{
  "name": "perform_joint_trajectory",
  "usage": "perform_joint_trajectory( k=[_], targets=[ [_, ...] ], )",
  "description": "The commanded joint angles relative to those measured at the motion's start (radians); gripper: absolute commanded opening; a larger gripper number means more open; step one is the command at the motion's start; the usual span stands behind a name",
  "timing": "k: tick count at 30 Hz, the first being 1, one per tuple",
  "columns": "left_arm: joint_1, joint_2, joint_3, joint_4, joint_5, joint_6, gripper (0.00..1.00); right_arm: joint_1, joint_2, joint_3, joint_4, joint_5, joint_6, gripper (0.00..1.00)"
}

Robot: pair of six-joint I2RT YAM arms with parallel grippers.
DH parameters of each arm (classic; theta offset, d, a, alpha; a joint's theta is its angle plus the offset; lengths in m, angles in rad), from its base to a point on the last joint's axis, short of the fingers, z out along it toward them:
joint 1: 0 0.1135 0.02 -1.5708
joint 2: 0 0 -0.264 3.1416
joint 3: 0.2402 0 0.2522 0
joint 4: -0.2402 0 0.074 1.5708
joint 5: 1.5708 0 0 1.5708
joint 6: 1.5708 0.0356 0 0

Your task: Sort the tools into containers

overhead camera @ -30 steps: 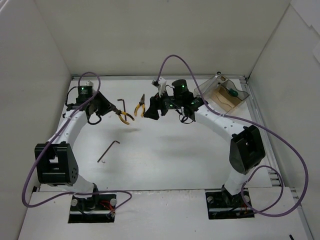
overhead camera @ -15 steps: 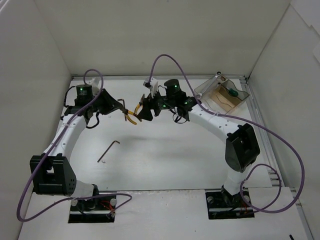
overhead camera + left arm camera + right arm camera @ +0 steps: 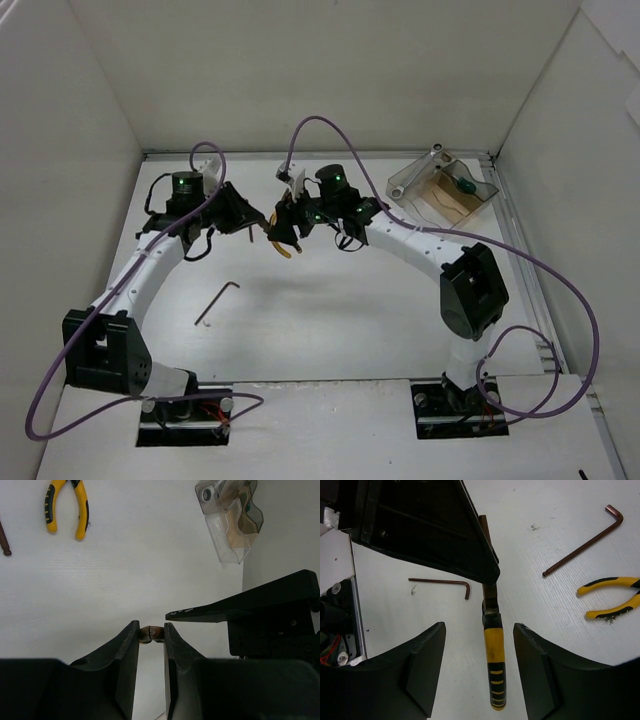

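Note:
My left gripper [image 3: 151, 630] is shut on the brown metal head of a pair of yellow-handled pliers [image 3: 494, 665], held above the table. Their handles hang between the fingers of my right gripper [image 3: 479, 626], which is open with a gap on each side. In the top view the two grippers meet at the back middle, left gripper [image 3: 255, 215] facing right gripper [image 3: 285, 225], with the yellow handle [image 3: 283, 247] below them. The clear smoky container [image 3: 445, 185] stands at the back right with a green-handled screwdriver [image 3: 465, 185] inside.
A second pair of yellow pliers [image 3: 612, 597] lies on the table beside a long hex key [image 3: 585, 540]. A shorter hex key [image 3: 442, 583] lies nearer the left arm, hex key [image 3: 215, 300] in the top view. Purple cables loop over both arms. White walls enclose the table.
The left arm has carried the pliers to the right and the right arm has swung left to meet it. The right fingers now straddle the handles and have narrowed a little.

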Motion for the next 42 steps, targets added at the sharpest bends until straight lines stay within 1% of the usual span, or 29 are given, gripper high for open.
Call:
perform_joint_trajectory(
  k=[1, 6, 9, 12, 13, 16, 22, 23, 24, 25, 26, 28, 29, 31, 32, 35, 39, 42],
  targets=[
    [-0.019, -0.056, 0.027, 0.106, 0.035, -0.033, 0.00, 0.018, -0.014, 0.045, 0.067, 0.016, -0.002, 0.53],
    [-0.039, -0.050, 0.031, 0.115, 0.040, -0.043, 0.00, 0.036, -0.008, 0.039, 0.067, 0.037, -0.006, 0.52],
    [-0.050, -0.046, 0.031, 0.115, 0.043, -0.042, 0.00, 0.046, -0.007, 0.032, 0.067, 0.052, -0.012, 0.45],
    [-0.059, -0.050, 0.033, 0.117, 0.046, -0.040, 0.00, 0.046, -0.013, 0.032, 0.050, 0.065, -0.024, 0.29],
    [-0.059, -0.050, 0.033, 0.113, 0.046, -0.039, 0.00, 0.044, -0.022, 0.028, 0.047, 0.078, -0.025, 0.17],
    [-0.059, -0.053, 0.034, 0.106, 0.046, -0.027, 0.00, 0.041, -0.042, 0.014, 0.036, 0.100, -0.039, 0.00],
    [-0.059, -0.046, 0.050, 0.087, 0.035, -0.007, 0.00, 0.017, -0.083, -0.009, -0.008, 0.143, -0.061, 0.00],
    [-0.059, -0.045, 0.053, 0.080, 0.034, -0.002, 0.01, 0.015, -0.091, -0.015, -0.013, 0.147, -0.061, 0.00],
    [-0.059, -0.045, 0.057, 0.072, 0.026, 0.004, 0.07, 0.006, -0.098, -0.023, -0.014, 0.149, -0.096, 0.00],
    [-0.059, -0.048, 0.062, 0.069, 0.020, 0.009, 0.16, 0.000, -0.112, -0.024, -0.025, 0.160, -0.099, 0.00],
    [-0.059, -0.046, 0.065, 0.067, 0.016, 0.010, 0.27, -0.006, -0.117, -0.026, -0.033, 0.167, -0.104, 0.00],
    [-0.059, -0.048, 0.082, 0.067, 0.011, 0.019, 0.36, -0.012, -0.131, -0.024, -0.065, 0.190, -0.128, 0.00],
    [-0.059, -0.048, 0.089, 0.064, 0.003, 0.027, 0.47, -0.016, -0.134, -0.021, -0.076, 0.200, -0.139, 0.00],
    [-0.049, -0.054, 0.105, 0.046, -0.027, 0.039, 0.60, -0.014, -0.137, -0.015, -0.111, 0.216, -0.162, 0.00],
    [-0.038, -0.056, 0.106, 0.046, -0.035, 0.044, 0.72, -0.016, -0.135, -0.015, -0.123, 0.224, -0.168, 0.00],
    [-0.015, -0.065, 0.112, 0.040, -0.053, 0.058, 0.82, -0.025, -0.140, -0.017, -0.165, 0.265, -0.194, 0.00],
    [0.007, -0.088, 0.093, -0.004, -0.113, 0.110, 0.84, -0.074, -0.186, -0.047, -0.191, 0.354, -0.265, 0.00],
    [0.016, -0.118, 0.038, -0.031, -0.156, 0.160, 0.84, -0.162, -0.239, -0.049, -0.205, 0.423, -0.338, 0.00]
  ],
)
